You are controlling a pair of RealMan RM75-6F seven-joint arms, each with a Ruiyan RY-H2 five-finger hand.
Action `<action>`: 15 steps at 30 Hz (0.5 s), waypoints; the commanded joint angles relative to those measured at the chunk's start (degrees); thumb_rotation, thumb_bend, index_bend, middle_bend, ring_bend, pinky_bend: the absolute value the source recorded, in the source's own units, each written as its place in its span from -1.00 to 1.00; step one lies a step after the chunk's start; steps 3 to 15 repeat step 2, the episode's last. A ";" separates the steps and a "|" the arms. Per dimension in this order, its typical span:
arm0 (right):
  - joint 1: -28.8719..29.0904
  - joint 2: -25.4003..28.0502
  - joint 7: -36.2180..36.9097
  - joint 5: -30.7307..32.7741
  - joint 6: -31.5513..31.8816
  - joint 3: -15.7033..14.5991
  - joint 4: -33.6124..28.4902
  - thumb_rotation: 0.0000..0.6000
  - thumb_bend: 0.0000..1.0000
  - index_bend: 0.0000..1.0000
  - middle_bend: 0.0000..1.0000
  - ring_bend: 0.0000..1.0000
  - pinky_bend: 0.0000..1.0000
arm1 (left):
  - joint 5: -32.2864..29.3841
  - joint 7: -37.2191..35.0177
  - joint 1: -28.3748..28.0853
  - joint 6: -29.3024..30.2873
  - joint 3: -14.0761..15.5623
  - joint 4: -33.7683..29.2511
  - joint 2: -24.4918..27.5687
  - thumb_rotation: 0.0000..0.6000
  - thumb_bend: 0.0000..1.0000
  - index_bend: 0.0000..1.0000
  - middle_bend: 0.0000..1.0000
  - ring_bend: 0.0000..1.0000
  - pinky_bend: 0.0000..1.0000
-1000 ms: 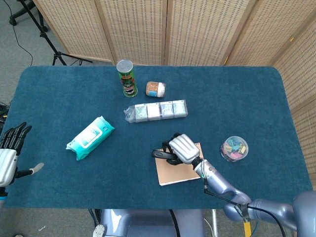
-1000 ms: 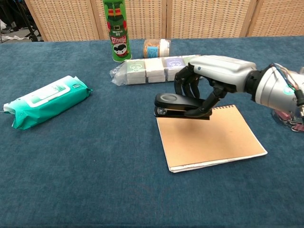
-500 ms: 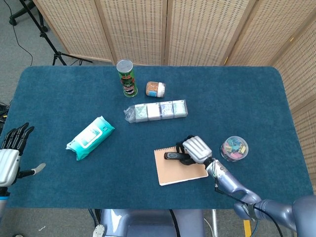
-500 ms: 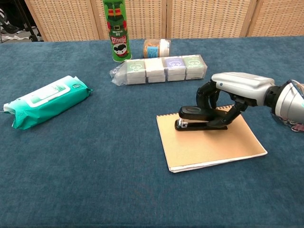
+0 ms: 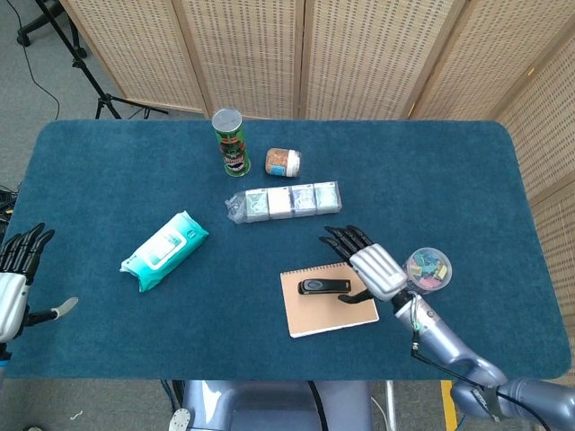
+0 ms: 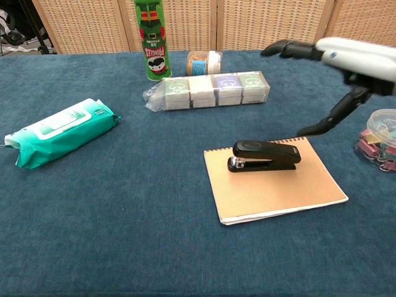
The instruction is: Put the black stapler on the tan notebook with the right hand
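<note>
right hand [image 5: 375,269] spread, left hand [image 5: 11,289] spread

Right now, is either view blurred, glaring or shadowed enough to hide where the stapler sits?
Head view: sharp, even light, no glare; the black stapler reads clearly on the tan notebook. Chest view: also sharp, with only a faint shadow under the stapler; the right hand, open above it, is cut off by the frame's right edge.
</note>
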 commanded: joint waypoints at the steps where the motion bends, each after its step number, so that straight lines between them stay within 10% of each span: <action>1: -6.72 6.10 -3.32 -3.45 10.02 -1.38 -4.65 1.00 -1.00 -1.00 -1.00 -1.00 -1.00 | 0.16 -0.40 0.25 0.32 0.11 0.45 -0.01 1.00 -1.00 -1.00 -1.00 -1.00 -1.00; 15: -8.14 6.50 -3.92 -3.83 12.12 -1.68 -4.20 1.00 -1.00 -1.00 -1.00 -1.00 -1.00 | 0.23 -0.52 0.34 0.44 0.17 0.65 -0.02 1.00 -1.00 -1.00 -1.00 -1.00 -1.00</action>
